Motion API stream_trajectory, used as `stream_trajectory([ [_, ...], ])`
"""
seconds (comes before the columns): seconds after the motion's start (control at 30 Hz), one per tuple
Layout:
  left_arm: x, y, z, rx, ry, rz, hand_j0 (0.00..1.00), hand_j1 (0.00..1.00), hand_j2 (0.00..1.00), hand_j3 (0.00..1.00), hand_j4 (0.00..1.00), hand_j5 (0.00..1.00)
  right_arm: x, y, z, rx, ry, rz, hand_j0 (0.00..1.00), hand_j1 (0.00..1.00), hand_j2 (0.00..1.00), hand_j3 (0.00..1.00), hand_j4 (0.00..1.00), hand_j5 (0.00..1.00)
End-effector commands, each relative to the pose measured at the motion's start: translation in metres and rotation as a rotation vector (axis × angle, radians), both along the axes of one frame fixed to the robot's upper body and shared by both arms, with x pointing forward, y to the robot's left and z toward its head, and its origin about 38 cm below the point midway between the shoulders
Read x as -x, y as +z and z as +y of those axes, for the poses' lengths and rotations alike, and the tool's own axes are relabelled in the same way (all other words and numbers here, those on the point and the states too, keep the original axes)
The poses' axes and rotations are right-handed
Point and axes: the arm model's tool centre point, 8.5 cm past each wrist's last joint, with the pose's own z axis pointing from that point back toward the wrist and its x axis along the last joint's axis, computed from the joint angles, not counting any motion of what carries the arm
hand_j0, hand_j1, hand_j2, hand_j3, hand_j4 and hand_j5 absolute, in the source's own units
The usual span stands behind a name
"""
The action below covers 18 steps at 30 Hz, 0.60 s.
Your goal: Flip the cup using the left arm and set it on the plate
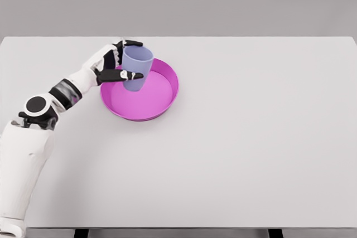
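Cup's upright over the plate, just needs setting down

Nearest is the left hand [118, 59], coming in from the left with its fingers [129, 74] clamped around the cup [137, 66], thumb on the near side, other fingers over the far side. The cup stands mouth up, long axis close to vertical, above the left part of the pink plate [159, 106] on the tabletop [251, 137]. Can't quite tell if its base touches the plate yet, so I'd lower it first.
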Motion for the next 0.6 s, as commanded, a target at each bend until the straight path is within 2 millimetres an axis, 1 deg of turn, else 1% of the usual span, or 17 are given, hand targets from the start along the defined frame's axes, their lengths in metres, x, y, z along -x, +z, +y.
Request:
stream_trajectory([
  [0.0, 0.000, -0.005, -0.007, 0.024, -0.004, 0.025, 0.70, 0.70, 0.70, 0.70, 0.70, 0.70, 0.000, 0.000, 0.000, 0.000, 0.000, 0.000, 1.00, 1.00, 1.00, 1.00, 1.00, 1.00],
  [0.07, 0.000, -0.007, -0.012, 0.038, -0.007, 0.048, 0.70, 0.70, 0.70, 0.70, 0.70, 0.70, 0.000, 0.000, 0.000, 0.000, 0.000, 0.001, 1.00, 1.00, 1.00, 1.00, 1.00, 1.00],
  [0.2, -0.001, -0.015, -0.013, 0.047, 0.001, 0.062, 0.71, 0.71, 0.71, 0.71, 0.71, 0.71, 0.000, 0.000, 0.000, 0.000, 0.000, 0.000, 1.00, 1.00, 1.00, 1.00, 1.00, 1.00],
  [0.27, -0.001, -0.012, -0.019, 0.070, -0.006, 0.001, 0.71, 0.71, 0.71, 0.71, 0.71, 0.71, 0.000, 0.000, 0.000, 0.000, 0.000, 0.000, 1.00, 1.00, 1.00, 1.00, 1.00, 1.00],
  [0.3, -0.001, -0.012, -0.019, 0.075, -0.006, -0.024, 0.71, 0.71, 0.71, 0.71, 0.71, 0.71, 0.000, 0.000, 0.000, 0.000, 0.000, 0.000, 1.00, 1.00, 1.00, 1.00, 1.00, 1.00],
  [0.37, 0.000, -0.012, -0.023, 0.094, -0.009, -0.079, 0.71, 0.71, 0.71, 0.71, 0.71, 0.71, 0.000, 0.000, 0.000, 0.000, 0.000, 0.000, 1.00, 1.00, 1.00, 1.00, 1.00, 1.00],
  [0.43, 0.000, -0.011, -0.027, 0.106, -0.012, -0.102, 0.71, 0.71, 0.71, 0.71, 0.71, 0.71, 0.000, 0.000, 0.000, 0.000, 0.000, 0.000, 1.00, 1.00, 1.00, 1.00, 1.00, 1.00],
  [0.57, 0.000, -0.023, -0.033, 0.126, -0.006, -0.093, 0.71, 0.71, 0.71, 0.71, 0.71, 0.71, 0.000, 0.000, 0.000, 0.000, 0.000, 0.000, 1.00, 1.00, 1.00, 1.00, 1.00, 1.00],
])
